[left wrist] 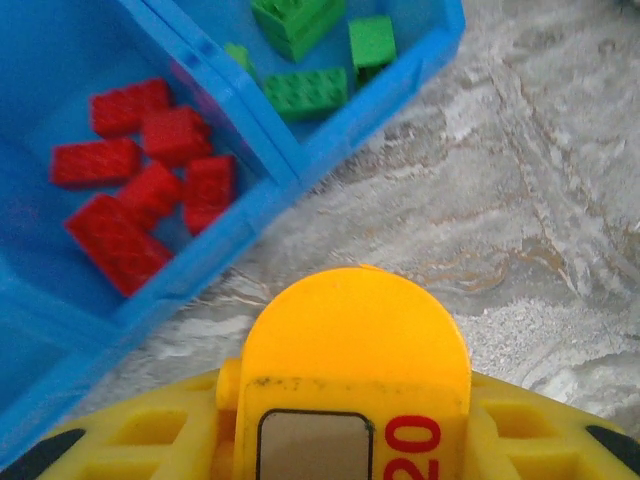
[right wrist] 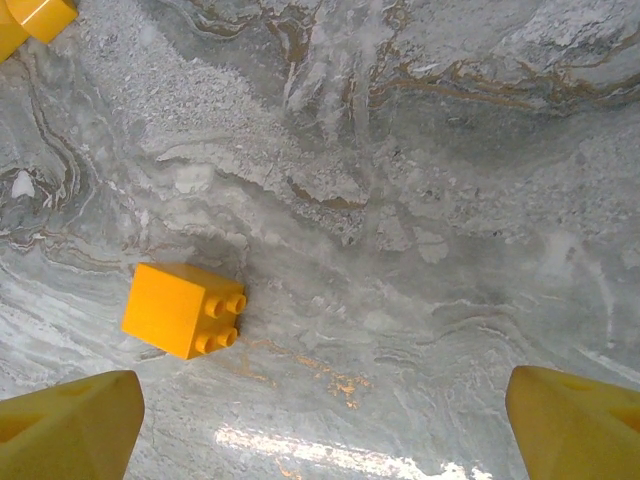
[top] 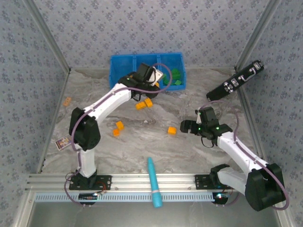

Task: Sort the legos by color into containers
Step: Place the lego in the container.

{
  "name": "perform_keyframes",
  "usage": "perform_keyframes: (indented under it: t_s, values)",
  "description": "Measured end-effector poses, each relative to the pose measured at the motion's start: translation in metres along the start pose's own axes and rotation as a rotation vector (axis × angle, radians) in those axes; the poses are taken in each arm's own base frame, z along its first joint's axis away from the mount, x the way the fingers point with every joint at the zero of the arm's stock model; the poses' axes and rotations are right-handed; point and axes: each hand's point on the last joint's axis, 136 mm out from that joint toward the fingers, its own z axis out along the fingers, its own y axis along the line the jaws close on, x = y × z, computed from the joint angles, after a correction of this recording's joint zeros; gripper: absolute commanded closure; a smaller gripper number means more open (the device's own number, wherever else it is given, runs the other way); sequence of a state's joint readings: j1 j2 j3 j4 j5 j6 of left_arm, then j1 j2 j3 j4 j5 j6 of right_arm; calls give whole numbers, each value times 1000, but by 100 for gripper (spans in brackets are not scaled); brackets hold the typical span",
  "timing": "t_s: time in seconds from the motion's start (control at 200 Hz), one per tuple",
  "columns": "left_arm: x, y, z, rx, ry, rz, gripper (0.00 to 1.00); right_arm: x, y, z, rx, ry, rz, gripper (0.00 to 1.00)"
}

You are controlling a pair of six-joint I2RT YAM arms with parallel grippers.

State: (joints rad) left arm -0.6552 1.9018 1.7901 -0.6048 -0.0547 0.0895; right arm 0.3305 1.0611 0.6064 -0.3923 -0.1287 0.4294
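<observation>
Your left fingers look closed on a rounded brick. It is orange-yellow, with a red "20" and a grey panel on the face toward the wrist camera. It sits dead centre between them and fills the gap. It is off the bench. The grip is on the bench side of the bin, just in front of its front wall, level with the divider between the middle and right compartments. The middle compartment holds the red bricks, about six in a loose heap. The right compartment holds the green bricks, with at least four showing. The bin stands against the far edge of the bench, long side toward you. Your right fingers are spread wide and grip nothing, hanging over bare bench right of centre. An orange brick lies ahead of their tips. It is inside the span but well toward the finger at the wrist view's left edge, touching neither finger. It lies on its side with its studs pointing across toward the other finger. In the top view it is just beside those fingers, on the side toward bench centre. A corner brick shows at the top left of the right wrist view, well apart from the fingers. A loose pair of orange bricks lies near the left arm's elbow, the two close together. A stray brick lies by the left wall. A teal pen lies across the near rail between the two bases.
</observation>
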Motion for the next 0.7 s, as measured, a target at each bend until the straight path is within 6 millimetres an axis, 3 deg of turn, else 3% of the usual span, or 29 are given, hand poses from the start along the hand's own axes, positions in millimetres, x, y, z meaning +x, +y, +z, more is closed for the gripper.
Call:
perform_keyframes:
  t_s: [0.145,0.38,0.53,0.7]
  values:
    - [-9,32,-19,-73,-44,-13,62,4,6,1,-12,11,6,5]
    - [12,105,-8,-192,-21,-105,64,20,17,8,-36,60,19,4]
    - [24,146,12,-247,3,-161,64,27,26,10,-50,85,23,3]
    - [29,174,49,-250,20,-214,65,37,27,16,-37,135,28,3]
